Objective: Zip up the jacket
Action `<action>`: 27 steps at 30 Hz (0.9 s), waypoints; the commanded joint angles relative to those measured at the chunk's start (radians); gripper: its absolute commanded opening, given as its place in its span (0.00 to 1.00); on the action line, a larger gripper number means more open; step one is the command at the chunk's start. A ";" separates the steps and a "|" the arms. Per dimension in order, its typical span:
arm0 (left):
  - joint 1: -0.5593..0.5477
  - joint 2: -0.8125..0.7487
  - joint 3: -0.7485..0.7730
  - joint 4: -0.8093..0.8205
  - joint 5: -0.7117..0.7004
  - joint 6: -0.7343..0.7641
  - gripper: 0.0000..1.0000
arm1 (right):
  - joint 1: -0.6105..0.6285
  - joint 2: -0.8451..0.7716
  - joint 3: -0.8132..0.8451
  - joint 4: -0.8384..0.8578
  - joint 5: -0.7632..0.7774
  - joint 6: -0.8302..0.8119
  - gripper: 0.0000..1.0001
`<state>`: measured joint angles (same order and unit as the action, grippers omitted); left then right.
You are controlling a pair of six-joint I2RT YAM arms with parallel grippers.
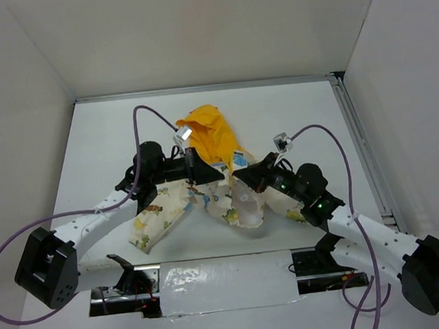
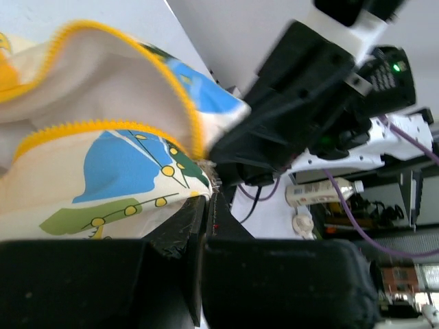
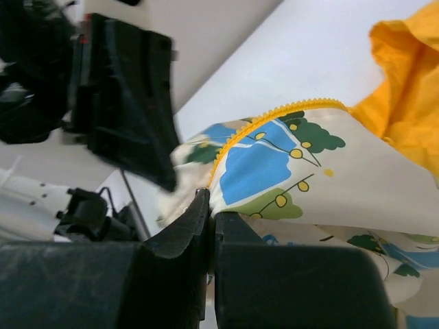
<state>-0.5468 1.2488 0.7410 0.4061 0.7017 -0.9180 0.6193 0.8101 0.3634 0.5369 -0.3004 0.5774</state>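
The jacket (image 1: 215, 153) lies in the middle of the table, its yellow-orange hood at the far side and its cream printed body near the arms. My left gripper (image 1: 219, 174) is shut on the jacket's front edge by the yellow zipper teeth (image 2: 103, 127); the cloth goes into the closed jaws in the left wrist view (image 2: 206, 199). My right gripper (image 1: 240, 176) faces it a few centimetres away and is shut on the other front edge. In the right wrist view (image 3: 211, 199) the yellow zipper teeth (image 3: 274, 116) run down into its jaws. The zipper slider is hidden.
White walls enclose the table on three sides. A metal rail (image 1: 360, 144) runs along the right edge. A strip of white tape (image 1: 226, 279) covers the near edge between the arm bases. The left arm's cable (image 1: 150, 113) loops above the arm, to the left of the jacket's hood.
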 commanded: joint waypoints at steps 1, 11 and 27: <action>-0.019 -0.023 0.038 0.096 0.102 0.018 0.00 | 0.007 0.058 0.019 0.113 0.093 -0.034 0.00; -0.119 -0.009 0.121 -0.046 0.002 0.080 0.00 | 0.011 0.300 0.005 0.495 0.073 0.148 0.00; -0.120 -0.227 0.081 -0.239 -0.277 0.128 0.00 | -0.066 0.052 -0.029 0.503 0.169 0.283 0.00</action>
<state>-0.6628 1.0534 0.8196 0.1864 0.5312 -0.8246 0.5655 0.9211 0.3214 0.9493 -0.1196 0.8448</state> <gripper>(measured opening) 0.096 0.044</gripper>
